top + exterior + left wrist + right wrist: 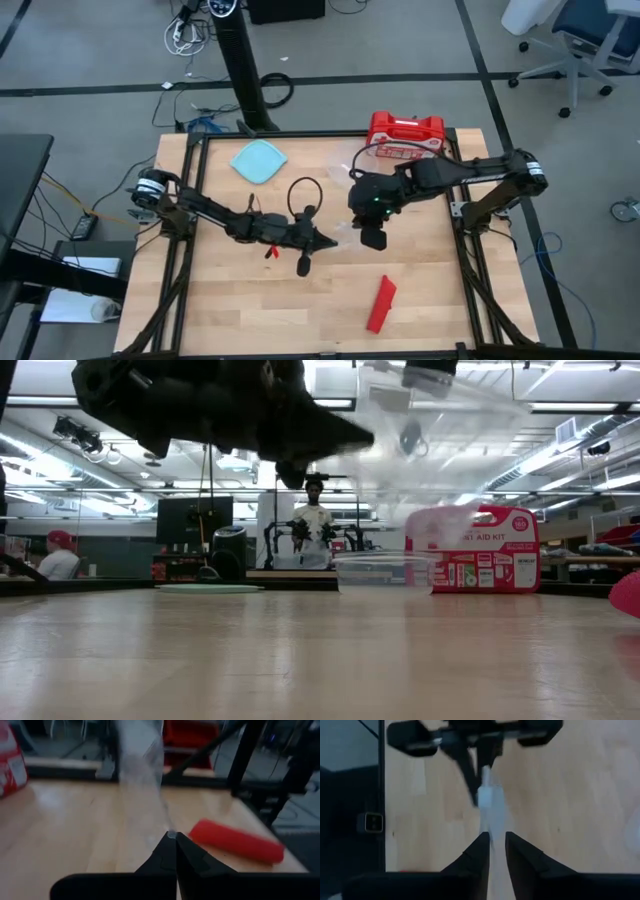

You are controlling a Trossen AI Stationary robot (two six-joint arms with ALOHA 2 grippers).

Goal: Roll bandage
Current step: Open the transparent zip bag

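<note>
The bandage (381, 304) is a red roll lying on its side on the table near the front right, also in the left wrist view (235, 840); no gripper touches it. My left gripper (328, 241) hangs over the table's middle, shut on a strip of clear plastic film (142, 775). The film runs up to my right gripper (372, 238), which hangs higher and slants down. Its fingers (496, 837) stand a narrow gap apart with the film (490, 802) between them. My left gripper pinches the film's lower end (171, 834) between its two fingertips. The fingers lie almost level, pointing toward the table's right. The film rises from them, clear of the table. My right gripper has the film in the gap between its fingers (481, 851); whether they touch it, I cannot tell.
A red first-aid case (405, 135) stands at the far edge, with a clear plastic container (387, 572) beside it. A teal lid (259, 160) lies at the far left. A black cable loop (305, 192) rises from the left gripper's wrist. Bare wood stretches along the near edge.
</note>
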